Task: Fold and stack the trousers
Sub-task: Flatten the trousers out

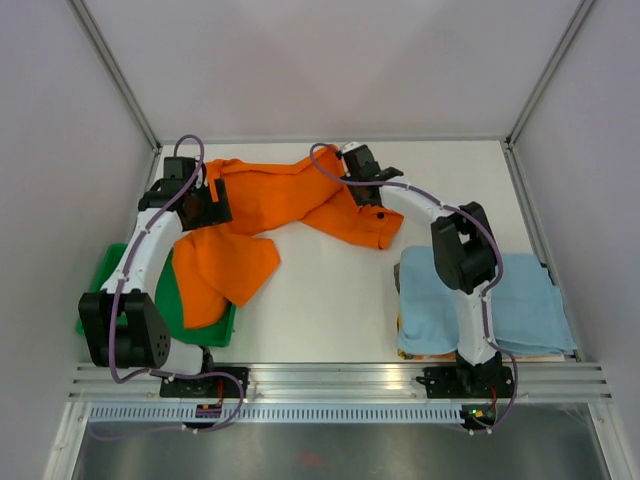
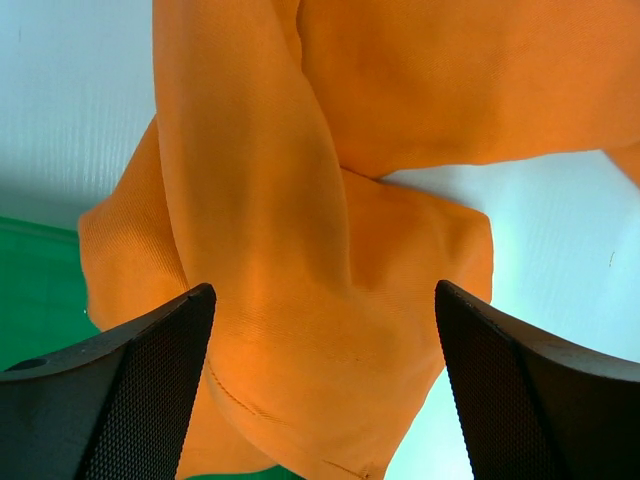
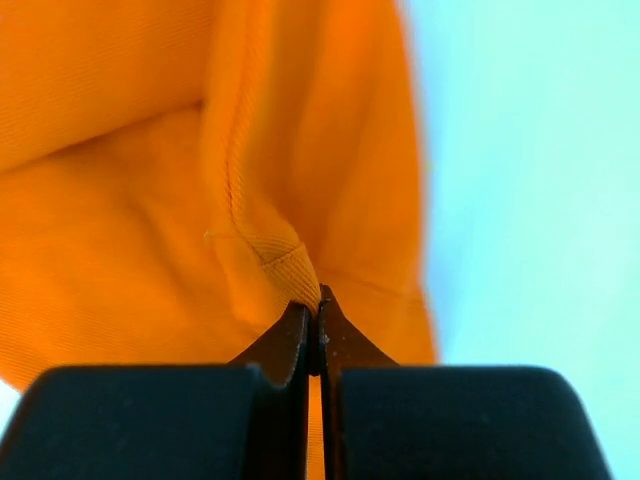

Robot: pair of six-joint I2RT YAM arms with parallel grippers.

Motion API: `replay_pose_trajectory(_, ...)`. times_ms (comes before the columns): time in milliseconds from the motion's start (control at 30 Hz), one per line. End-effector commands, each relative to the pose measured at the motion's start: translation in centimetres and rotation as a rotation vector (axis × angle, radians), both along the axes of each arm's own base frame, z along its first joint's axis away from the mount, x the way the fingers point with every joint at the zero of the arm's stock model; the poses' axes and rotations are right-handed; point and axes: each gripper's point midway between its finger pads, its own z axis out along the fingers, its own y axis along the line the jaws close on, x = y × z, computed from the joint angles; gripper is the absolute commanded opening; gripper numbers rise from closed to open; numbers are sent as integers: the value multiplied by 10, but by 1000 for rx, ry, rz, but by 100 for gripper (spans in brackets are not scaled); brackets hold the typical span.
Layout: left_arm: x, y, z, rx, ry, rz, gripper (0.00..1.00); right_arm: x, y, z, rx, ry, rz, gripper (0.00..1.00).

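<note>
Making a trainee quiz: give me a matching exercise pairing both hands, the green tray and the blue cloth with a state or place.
1 left hand
2 right hand
3 green tray
4 light blue cloth

A near right side
B shut on the trousers
C near left, partly under orange fabric
D open

Pairs: 1-D, 2-B, 3-C, 4-A

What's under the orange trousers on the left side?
A green tray: one leg of the trousers drapes over it. Anything inside the tray beneath the fabric is hidden.
</note>
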Motion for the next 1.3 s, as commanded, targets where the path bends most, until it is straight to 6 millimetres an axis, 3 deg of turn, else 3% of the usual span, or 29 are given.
replay_pose_trajectory(0,-5,0,10,-19,-45,38,93,47,-52,118,152,-213,-26,0)
replay_pose_trajectory(100,-11,3,10,-8,-49,49,93,72,-87,141,177,-279,-38,0)
replay_pose_trajectory(167,-16,4,5,-4,-39,61,93,85,-102,140,173,-283,-45,0)
replay_pose_trajectory(200,-19,5,6,-4,-45,68,94,97,-118,131,170,-278,-72,0)
replay_pose_trajectory(233,-22,6,4,-3,-38,75,94,103,-121,124,184,-261,-65,0)
replay_pose_trajectory(267,-23,5,5,-11,-38,77,94,110,-128,98,174,-219,-82,0)
replay_pose_trajectory(300,-26,4,9,-14,-49,81,94,120,-139,100,175,-231,-108,1)
replay_pose_trajectory(367,-30,4,13,-17,-57,84,94,126,-153,82,148,-195,-152,9)
replay_pose_trajectory(467,-37,3,25,-25,-75,83,95,137,-167,63,131,-173,-212,41)
replay_pose_trajectory(500,-39,2,27,-28,-75,82,95,137,-166,68,142,-181,-224,70)
replay_pose_trajectory(567,-47,1,33,-39,-80,83,95,134,-166,77,160,-184,-232,92)
replay_pose_trajectory(600,-50,0,34,-45,-78,83,95,132,-164,82,172,-186,-234,94)
replay_pose_trajectory(700,-65,-5,36,-67,-58,81,95,111,-153,97,245,-146,-217,95)
replay_pose_trajectory(767,-76,-5,24,-71,-26,99,95,87,-138,103,328,-111,-178,95)
replay_pose_trajectory(833,-86,-2,2,-61,32,134,95,77,-128,113,390,-134,-147,95)
replay_pose_trajectory(867,-89,0,-7,-57,61,160,95,67,-122,134,454,-166,-150,95)
replay_pose_trajectory(900,-89,0,-12,-59,66,170,95,51,-114,117,477,-116,-139,95)
replay_pose_trajectory(967,-92,-1,-29,-73,96,200,95,39,-106,133,531,-154,-126,95)
replay_pose_trajectory(1000,-91,-2,-38,-82,107,209,95,29,-97,121,549,-123,-101,95)
replay_pose_trajectory(1100,-91,-2,-50,-108,131,272,93,11,-84,112,541,-89,-68,95)
replay_pose_trajectory(1267,-96,-5,-63,-170,144,405,92,-6,-81,87,500,-18,-82,95)
